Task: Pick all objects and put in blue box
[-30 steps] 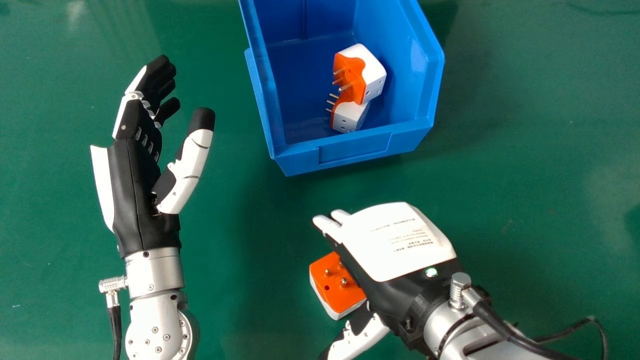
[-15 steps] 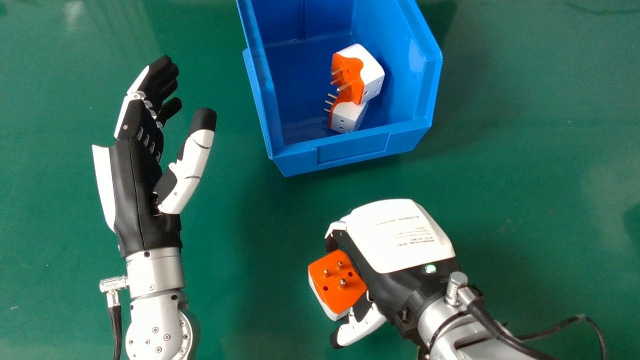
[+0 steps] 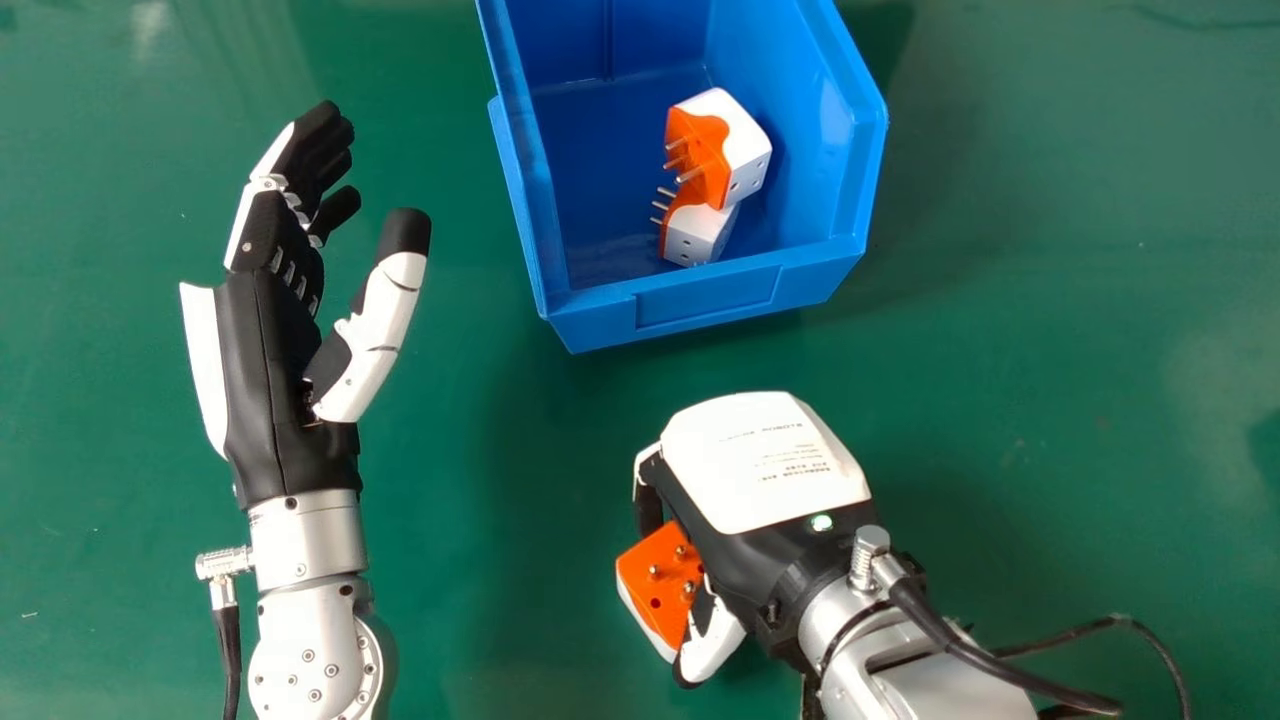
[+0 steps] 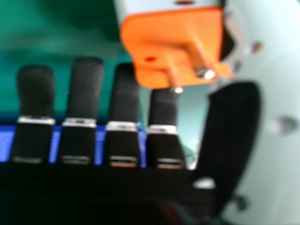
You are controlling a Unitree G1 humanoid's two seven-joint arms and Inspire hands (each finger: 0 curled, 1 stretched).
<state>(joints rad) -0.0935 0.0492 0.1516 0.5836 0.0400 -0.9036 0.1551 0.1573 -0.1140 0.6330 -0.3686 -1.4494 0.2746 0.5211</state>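
Holding anything, that right hand (image 3: 765,460)?

Not yet. Fingers and thumb closing round an orange-and-white plug adapter (image 3: 640,590), pins up. Nearer than the blue box (image 3: 705,300), outside it.

Left hand (image 3: 270,380)?

Open, empty, left of box. Inside box: two more orange-and-white adapters (image 3: 747,145), close together.
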